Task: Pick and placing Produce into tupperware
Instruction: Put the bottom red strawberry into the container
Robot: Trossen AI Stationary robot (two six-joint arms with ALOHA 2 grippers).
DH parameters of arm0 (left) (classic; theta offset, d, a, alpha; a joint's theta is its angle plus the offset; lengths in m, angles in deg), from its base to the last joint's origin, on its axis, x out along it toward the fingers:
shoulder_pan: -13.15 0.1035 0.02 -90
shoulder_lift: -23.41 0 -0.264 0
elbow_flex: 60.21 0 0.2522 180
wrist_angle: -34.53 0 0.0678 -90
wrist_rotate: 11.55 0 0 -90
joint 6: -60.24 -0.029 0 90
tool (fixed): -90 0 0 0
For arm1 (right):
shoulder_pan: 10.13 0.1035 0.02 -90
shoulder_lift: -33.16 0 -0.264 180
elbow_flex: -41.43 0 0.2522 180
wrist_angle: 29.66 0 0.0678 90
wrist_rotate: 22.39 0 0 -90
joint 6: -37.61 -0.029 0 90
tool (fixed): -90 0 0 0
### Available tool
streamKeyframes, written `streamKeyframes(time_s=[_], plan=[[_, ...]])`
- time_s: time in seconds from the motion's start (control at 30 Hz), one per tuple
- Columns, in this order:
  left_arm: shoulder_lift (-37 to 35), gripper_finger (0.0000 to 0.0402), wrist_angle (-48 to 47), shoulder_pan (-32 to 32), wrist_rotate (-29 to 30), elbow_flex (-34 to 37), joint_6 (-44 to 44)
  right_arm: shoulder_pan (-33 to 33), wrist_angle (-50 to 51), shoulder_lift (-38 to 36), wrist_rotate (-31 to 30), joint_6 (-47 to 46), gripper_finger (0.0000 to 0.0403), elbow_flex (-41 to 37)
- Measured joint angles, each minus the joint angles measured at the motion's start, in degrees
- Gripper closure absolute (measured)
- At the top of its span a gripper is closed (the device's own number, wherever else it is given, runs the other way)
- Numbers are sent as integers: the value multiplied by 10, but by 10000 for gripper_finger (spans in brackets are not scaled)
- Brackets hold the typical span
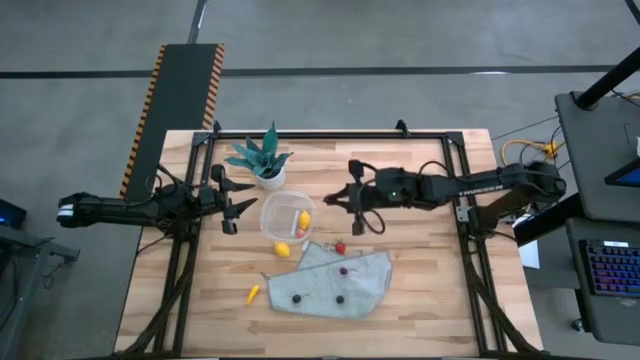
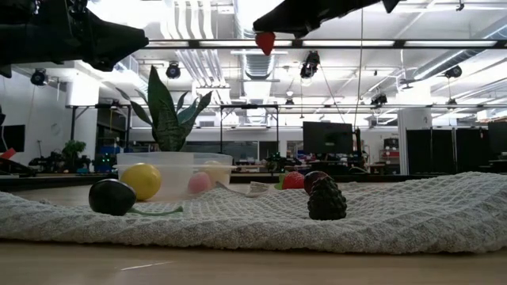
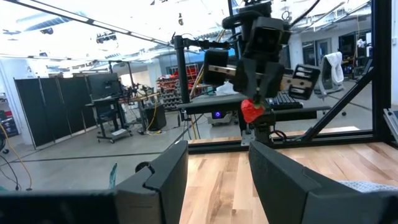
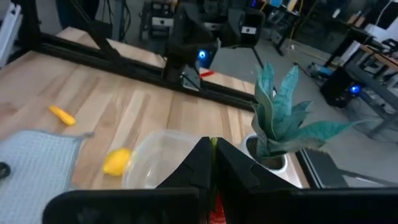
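A wooden table (image 1: 420,300) is holding a grey cloth (image 1: 350,285) and a clear round container (image 1: 285,212) with a lemon inside. The right gripper (image 1: 332,199) is hovering beside the container, clenching a red berry (image 3: 251,111). The left gripper (image 1: 236,196) is waiting half open, empty, on the container's other side.

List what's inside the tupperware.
In the tupperware, the high view shows a yellow piece and a pinkish one. The low view shows the same pink piece through the wall; a lemon in front hides part of the interior.
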Motion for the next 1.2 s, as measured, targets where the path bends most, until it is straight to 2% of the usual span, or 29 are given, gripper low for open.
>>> streamKeyframes(time_s=[0.1,0.3,0.47,0.63,0.97,1.2], plan=[[0,245,0,0,0,0,0,-17,-17,0,25,-5,394,0],[0,245,0,0,0,0,0,-36,-48,11,29,-4,394,1],[0,245,1,0,0,0,0,-44,-76,63,56,-5,394,9],[0,245,-1,0,0,0,0,-47,-78,133,58,-4,394,53],[0,245,-1,0,0,0,-8,-53,-4,250,65,-20,394,160],[0,245,-2,0,0,0,-12,-56,48,300,71,-22,394,207]])
